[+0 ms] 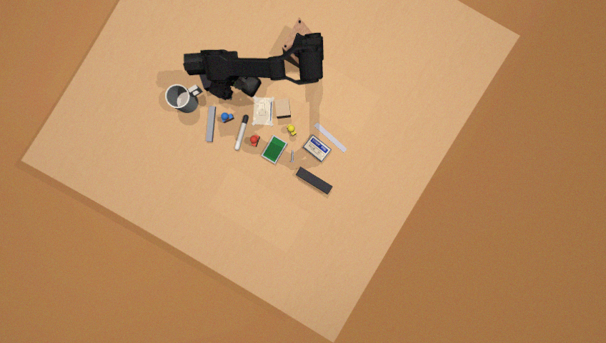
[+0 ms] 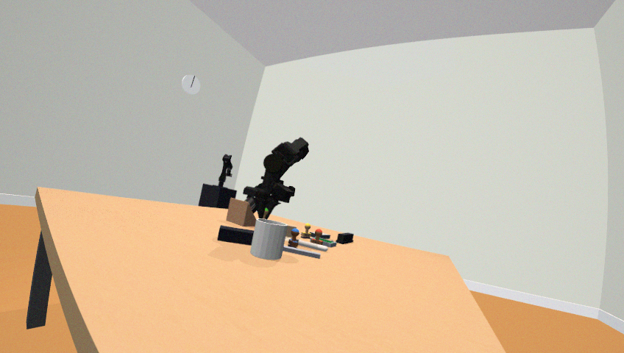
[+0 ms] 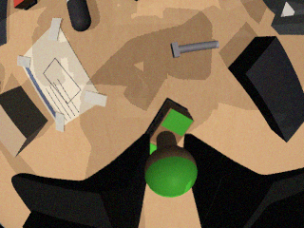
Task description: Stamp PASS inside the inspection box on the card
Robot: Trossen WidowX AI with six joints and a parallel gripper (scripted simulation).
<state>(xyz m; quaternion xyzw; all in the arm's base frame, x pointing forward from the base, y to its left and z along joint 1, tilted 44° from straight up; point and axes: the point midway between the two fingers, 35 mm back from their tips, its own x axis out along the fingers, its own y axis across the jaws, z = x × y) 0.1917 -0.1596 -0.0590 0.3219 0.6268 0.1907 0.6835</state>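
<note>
Between the two black fingers of my pincer (image 3: pixel 166 171) I have the green-knobbed stamp with a square green base (image 3: pixel 171 165), clenched on its neck and carried above the desk (image 1: pixel 382 127). From the wrist view, its knob sits close to the lens and its base points down toward bare wood.

Off to the left in that view lies the white inspection card taped at its corners (image 3: pixel 59 78), with a thin outlined box printed on it; the stamp is well apart from it. From the top view, the card (image 1: pixel 262 110) rests beside a small tan block with a dark edge (image 1: pixel 282 108). The flat green ink pad in a pale frame (image 1: pixel 274 148) lies farther out, near the red-knobbed stamp (image 1: pixel 254 139) and the yellow-knobbed stamp (image 1: pixel 291 128). A blue-knobbed stamp (image 1: pixel 225 116) stands between a grey flat bar (image 1: pixel 210 123) and a white marker with a dark cap (image 1: pixel 241 131).

A grey cylindrical mug (image 1: pixel 180 98) stands just beside my arm's wrist. In the wrist view a grey bolt (image 3: pixel 193 47) lies ahead of the stamp, apart from it, and a long black block (image 3: pixel 273 85) lies to the right.
</note>
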